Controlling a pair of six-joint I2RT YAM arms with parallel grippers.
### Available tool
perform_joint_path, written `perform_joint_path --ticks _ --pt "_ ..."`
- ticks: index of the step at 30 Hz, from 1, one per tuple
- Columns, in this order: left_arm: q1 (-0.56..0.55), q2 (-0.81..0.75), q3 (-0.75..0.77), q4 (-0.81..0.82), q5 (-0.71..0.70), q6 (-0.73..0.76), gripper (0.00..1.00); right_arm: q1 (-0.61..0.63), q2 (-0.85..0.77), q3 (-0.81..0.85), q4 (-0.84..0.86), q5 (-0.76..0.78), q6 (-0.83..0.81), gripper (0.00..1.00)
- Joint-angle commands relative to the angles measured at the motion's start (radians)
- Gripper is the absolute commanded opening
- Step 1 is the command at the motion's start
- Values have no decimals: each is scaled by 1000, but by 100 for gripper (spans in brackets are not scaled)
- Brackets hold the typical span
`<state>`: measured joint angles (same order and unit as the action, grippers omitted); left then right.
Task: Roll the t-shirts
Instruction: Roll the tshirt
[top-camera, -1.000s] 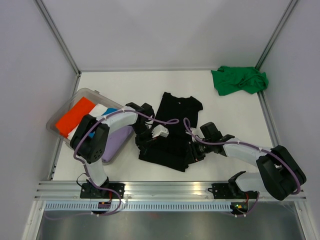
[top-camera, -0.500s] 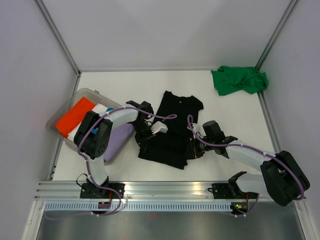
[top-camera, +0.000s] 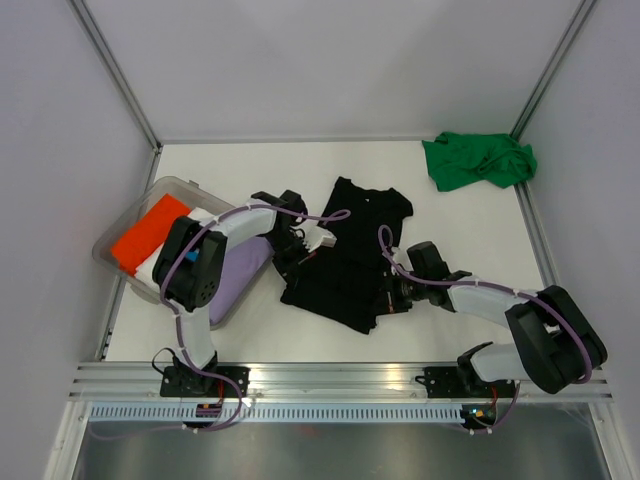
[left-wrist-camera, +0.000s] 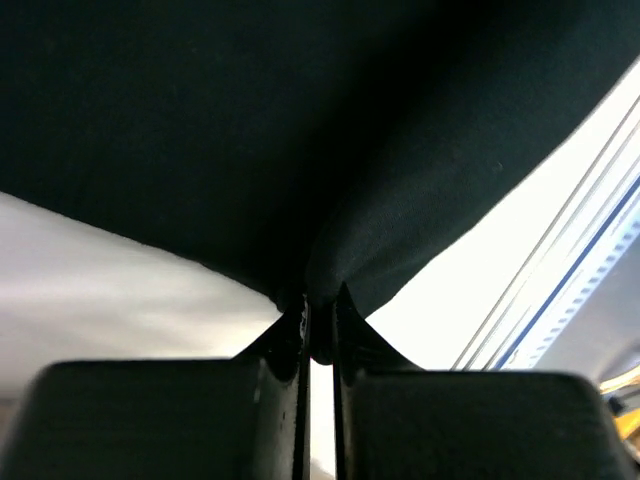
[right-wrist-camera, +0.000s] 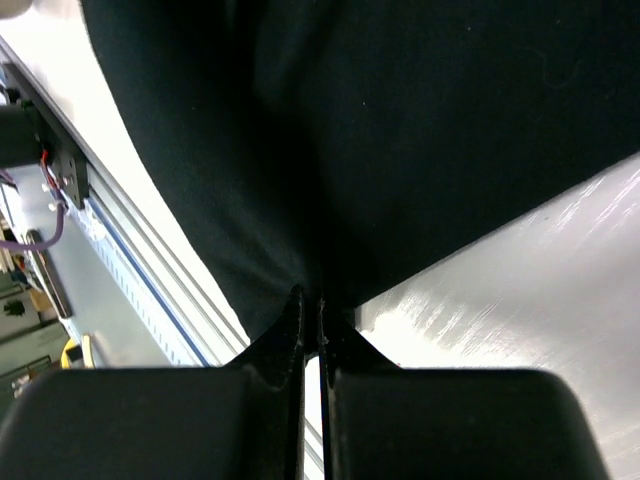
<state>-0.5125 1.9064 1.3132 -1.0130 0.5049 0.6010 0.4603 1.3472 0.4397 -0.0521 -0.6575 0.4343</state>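
A black t-shirt (top-camera: 345, 255) lies in the middle of the white table. My left gripper (top-camera: 290, 262) is shut on its left edge; the left wrist view shows black cloth (left-wrist-camera: 300, 150) pinched between the jaws at my left gripper (left-wrist-camera: 320, 305). My right gripper (top-camera: 385, 293) is shut on the shirt's right lower edge; the right wrist view shows black cloth (right-wrist-camera: 400, 130) pinched at my right gripper (right-wrist-camera: 312, 305). A bright green t-shirt (top-camera: 478, 160) lies crumpled at the far right corner.
A clear plastic tub (top-camera: 125, 225) at the left holds orange (top-camera: 148, 230), white and lilac (top-camera: 240, 270) folded shirts. Metal rails run along the table's near edge (top-camera: 330, 375) and sides. Walls close in the table on three sides.
Both grippers have drawn the black shirt away from the near edge. The shirt looks about as long as a second ago.
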Motion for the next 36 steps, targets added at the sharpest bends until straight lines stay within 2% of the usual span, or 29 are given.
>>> perform_joint_path --ticks 1,7,10,11,14,24,29,33,36 --pt "23 57 29 39 -65 -76 2 -14 10 -7 21 55 15 0" --pt "23 69 30 68 -92 -105 3 -35 15 -41 37 73 33 0" --pt "22 46 46 79 -101 -99 15 -45 3 -41 44 76 50 0" --pt "20 37 49 82 -103 -93 22 -48 -5 -41 43 78 53 0" --pt "11 -7 58 86 -114 -63 31 -54 -20 -30 25 93 47 0" --pt "-96 -173 38 154 -192 74 35 -55 -11 -29 32 84 44 0" --pt "-190 -294 -60 203 -219 192 40 -58 -10 -30 24 88 37 0" --pt "-291 -426 -256 312 -290 299 45 -60 -13 -36 34 90 37 0" --pt "-322 -518 -398 436 -342 382 50 -61 -14 -35 37 88 41 0"
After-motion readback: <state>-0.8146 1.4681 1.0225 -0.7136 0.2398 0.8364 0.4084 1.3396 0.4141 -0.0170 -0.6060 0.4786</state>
